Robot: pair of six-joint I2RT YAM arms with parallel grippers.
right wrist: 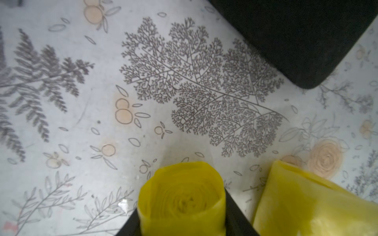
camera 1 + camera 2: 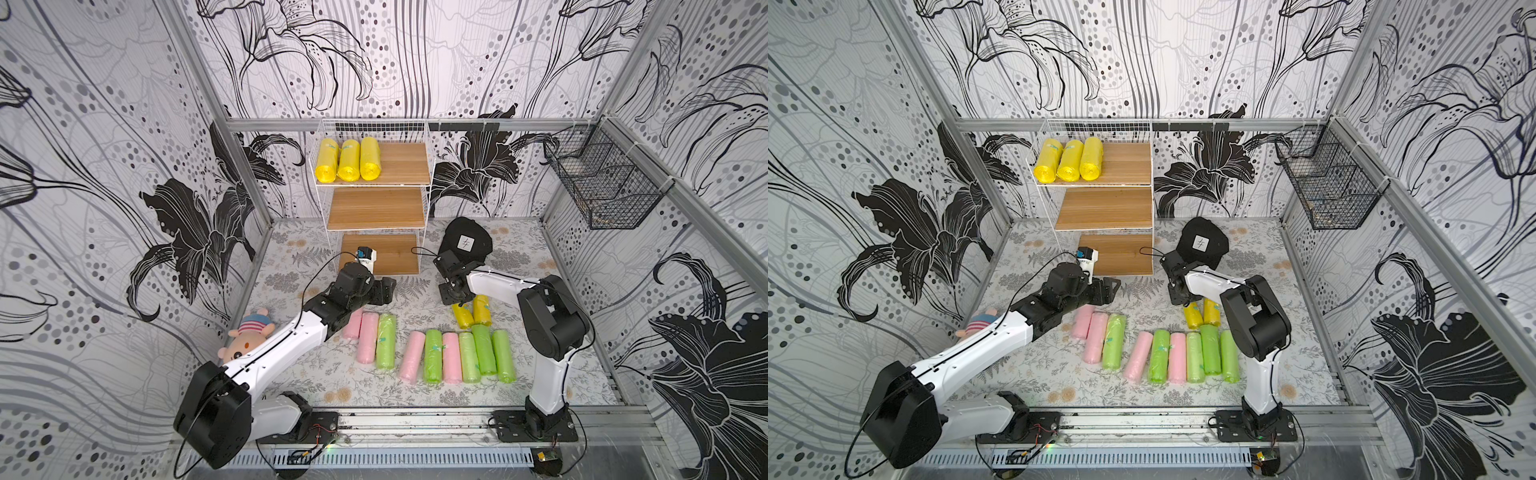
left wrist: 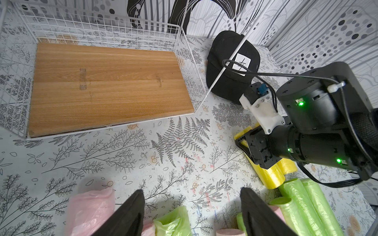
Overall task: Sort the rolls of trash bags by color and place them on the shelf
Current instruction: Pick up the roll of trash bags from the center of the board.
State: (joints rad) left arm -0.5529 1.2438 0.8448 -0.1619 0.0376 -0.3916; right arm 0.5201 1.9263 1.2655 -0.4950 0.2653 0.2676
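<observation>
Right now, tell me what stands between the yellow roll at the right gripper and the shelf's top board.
Nothing visible blocks a lifted path. The yellow roll sits in the right gripper; the black cap lies low beside the shelf, and half of the top board is bare.

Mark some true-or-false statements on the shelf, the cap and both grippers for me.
1. Three yellow rolls lie on the shelf's top board. True.
2. The middle board holds pink rolls. False: the middle board is bare; the pink rolls lie on the table.
3. The right gripper is shut on a yellow roll on the table. True.
4. The left gripper holds a green roll. False: the left gripper is open and empty.
5. The black cap sits on the bottom board. False: the black cap lies on the table beside the shelf; the bottom board is bare.
</observation>
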